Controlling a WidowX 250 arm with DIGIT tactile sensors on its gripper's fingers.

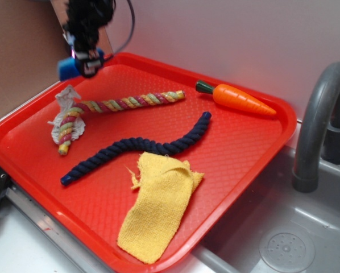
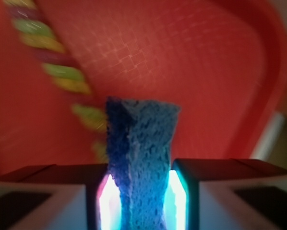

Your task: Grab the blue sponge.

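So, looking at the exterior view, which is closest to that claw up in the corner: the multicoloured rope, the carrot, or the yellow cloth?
From the gripper, whose jaws pinch the blue sponge:
1. Multicoloured rope, just below and right of it.
2. Carrot, along the tray's far right edge.
3. Yellow cloth, at the tray's near edge.

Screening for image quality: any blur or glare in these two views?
Exterior: the tool and arm are smeared, the tray sharp. Wrist: the multicoloured rope streaks with motion blur, bright glow flanks the blue sponge, whose texture stays readable.

Ropes (image 1: 137, 145) on tray (image 1: 238, 153) (cloth (image 1: 157, 205) nearest).
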